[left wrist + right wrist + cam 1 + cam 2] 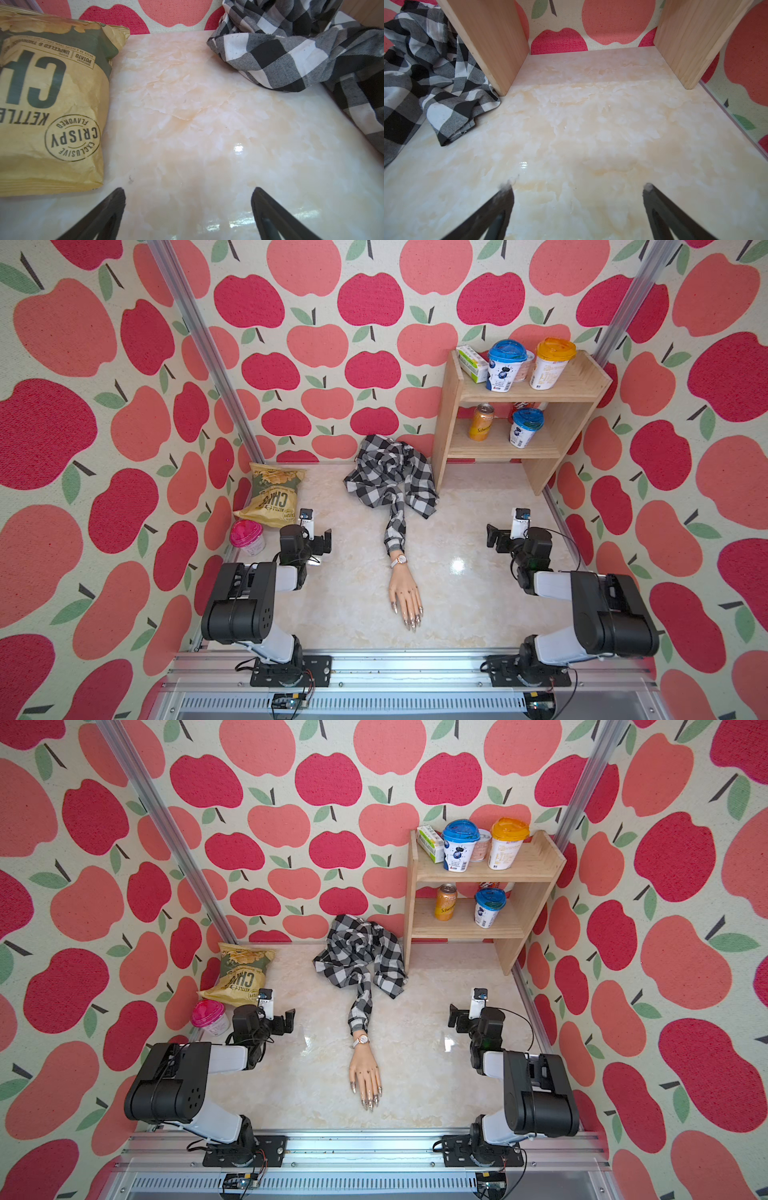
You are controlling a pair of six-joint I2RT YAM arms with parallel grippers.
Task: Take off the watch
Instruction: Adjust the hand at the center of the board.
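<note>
In both top views the watch point(400, 560) point(362, 1040) sat strapped round the wrist of the mannequin hand point(405, 593), mid-bench point(465, 614), just below the checked shirt's point(390, 477) cuff. Its dial was too small to read and the strap's underside was hidden. The left wrist view showed the left fingers point(116, 199) spread wide above bare bench, gripping nothing, beside a cut-off chip bag point(52, 104). In the right wrist view the right fingers point(652, 197) stood equally wide and empty, only the wooden shelf's point(492, 41) legs and the checked shirt showing.

Chip bag point(52, 104) printed "KETTLE", stamp "EXCLUSIVE CRISPY FLAVORED", panel "POTATO"
</note>
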